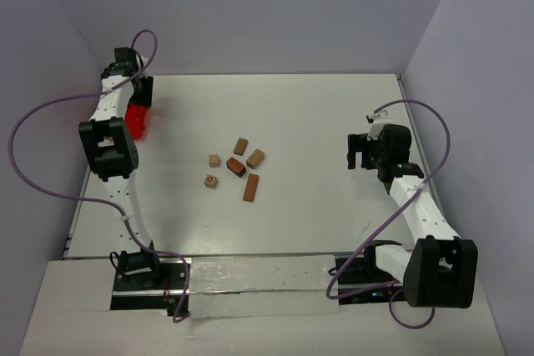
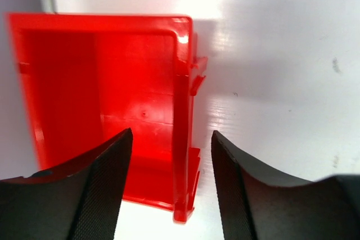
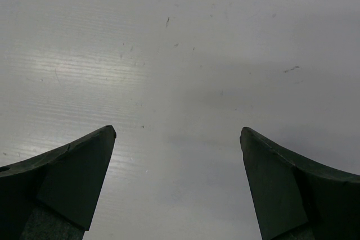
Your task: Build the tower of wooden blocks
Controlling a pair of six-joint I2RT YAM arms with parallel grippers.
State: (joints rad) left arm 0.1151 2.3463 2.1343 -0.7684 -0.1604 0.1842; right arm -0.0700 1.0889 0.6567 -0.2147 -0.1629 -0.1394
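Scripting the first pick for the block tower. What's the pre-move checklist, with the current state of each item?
1. Left tool not gripping the red tray: ok. Its fingers are apart and straddle the tray's side wall, with a gap on each side.
2. Right tool open and empty: ok. Only bare table shows below it.
3. Wooden blocks accessible: ok. They lie scattered mid-table, between both arms.
4. Tower started: not ok. No block sits on another.
5. Tray clear of the build area: ok. It sits at the far left, apart from the blocks.
6. Tray emptied: ok for the part in view.
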